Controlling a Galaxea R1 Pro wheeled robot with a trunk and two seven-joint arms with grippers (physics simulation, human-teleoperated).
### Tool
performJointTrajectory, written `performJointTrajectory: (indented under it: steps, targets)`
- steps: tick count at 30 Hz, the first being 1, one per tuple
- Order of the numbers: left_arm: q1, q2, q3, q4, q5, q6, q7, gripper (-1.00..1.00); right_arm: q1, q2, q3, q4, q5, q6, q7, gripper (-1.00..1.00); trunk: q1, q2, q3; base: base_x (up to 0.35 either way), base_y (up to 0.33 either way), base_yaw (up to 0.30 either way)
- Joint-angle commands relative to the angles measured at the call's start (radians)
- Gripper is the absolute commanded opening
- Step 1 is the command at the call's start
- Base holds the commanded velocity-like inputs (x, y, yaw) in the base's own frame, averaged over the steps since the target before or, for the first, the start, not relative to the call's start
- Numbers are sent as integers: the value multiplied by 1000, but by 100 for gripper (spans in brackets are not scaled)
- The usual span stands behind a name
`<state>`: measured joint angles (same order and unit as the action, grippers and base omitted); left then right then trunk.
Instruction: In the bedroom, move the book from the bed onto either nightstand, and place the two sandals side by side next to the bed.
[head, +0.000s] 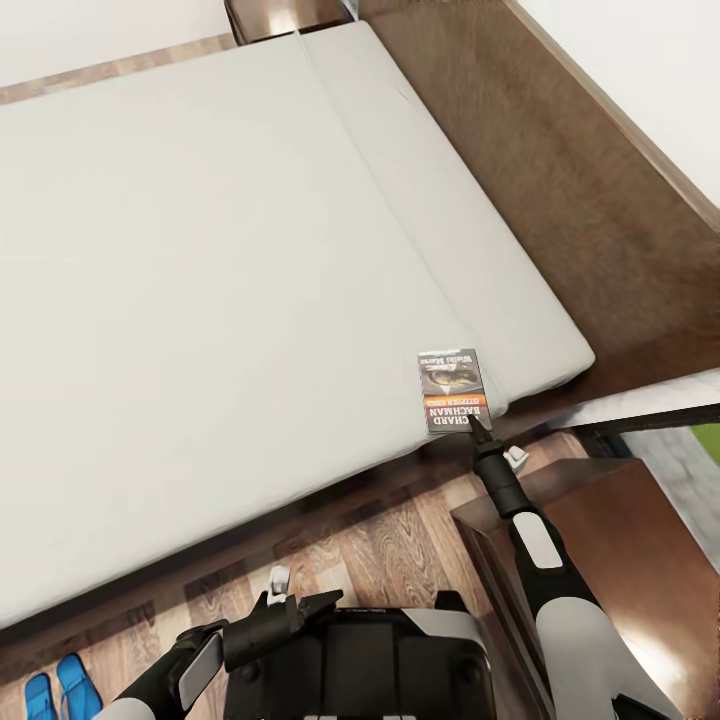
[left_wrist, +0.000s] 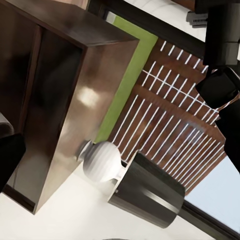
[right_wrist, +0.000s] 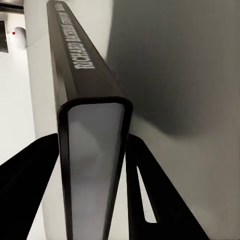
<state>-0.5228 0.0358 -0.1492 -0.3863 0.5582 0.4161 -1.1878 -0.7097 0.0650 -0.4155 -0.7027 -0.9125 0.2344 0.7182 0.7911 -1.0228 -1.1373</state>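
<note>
Head view: the book (head: 453, 391) lies flat on the bed (head: 200, 300) at the mattress's near right corner, at about 3 o'clock. The right gripper (head: 478, 425) reaches its near edge from 5 o'clock. A nightstand (head: 610, 540) stands at 4 o'clock; the two sandals (head: 57, 692) lie side by side on the wood floor (head: 380, 540) at 7 o'clock. The left gripper (head: 300, 598) hangs low at 6 o'clock, and whether it is wide or narrow cannot be told.

Left wrist view: a dark-brown cabinet (left_wrist: 75, 100), slatted fence (left_wrist: 170, 125) and grass.

Right wrist view: black fingers (right_wrist: 150, 200) clamp the book (right_wrist: 92, 165) on both sides.
</note>
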Motion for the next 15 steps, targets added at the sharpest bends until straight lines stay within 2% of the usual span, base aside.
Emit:
performJointTrajectory:
  steps: [1,12,15]
  targets:
    - [0,1,-6,0,9,10,-1,100,-1,1,-4,0,-6,9,3,-100,-4,7,3,0,0,0]
    - [0,1,-7,-1,9,10,-1,100,0,-1,-3,1,-5,13,7,-100,-46,84,37,0,0,0]
    - [0,1,-7,0,9,10,-1,100,4,-7,-3,0,-4,61,8,-100,-57,105,47,0,0,0]
